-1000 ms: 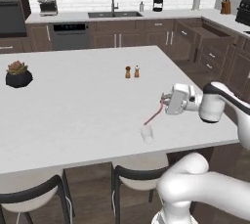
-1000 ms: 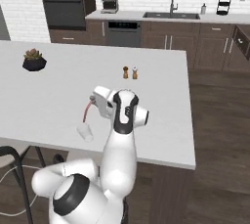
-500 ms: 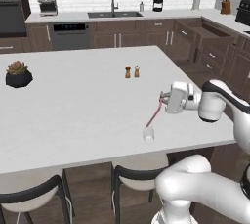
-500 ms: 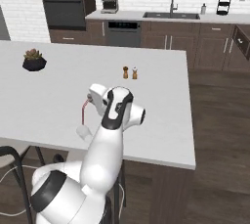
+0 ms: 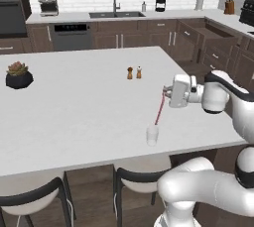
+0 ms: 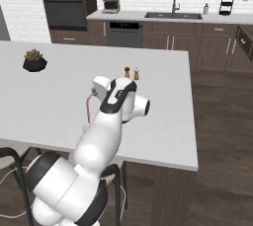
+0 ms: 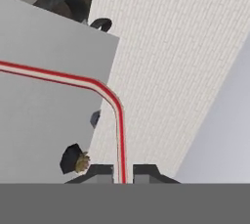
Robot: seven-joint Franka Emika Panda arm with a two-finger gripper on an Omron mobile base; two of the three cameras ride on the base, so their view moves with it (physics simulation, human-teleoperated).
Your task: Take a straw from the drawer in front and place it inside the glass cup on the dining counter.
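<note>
No readable text, label, brand, number or sign in any view. Shakers [image 5: 134, 72], plant pot [image 5: 19, 75], oven [image 6: 65, 7], coffee machine [image 6: 110, 0]: surfaces plain or too small and blurred to tell. Worktop [image 5: 74, 102] blank white.

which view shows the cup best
The left base view: the cup stands clear on the counter near its front edge, under the straw. In the right base view the arm covers that spot.
</note>
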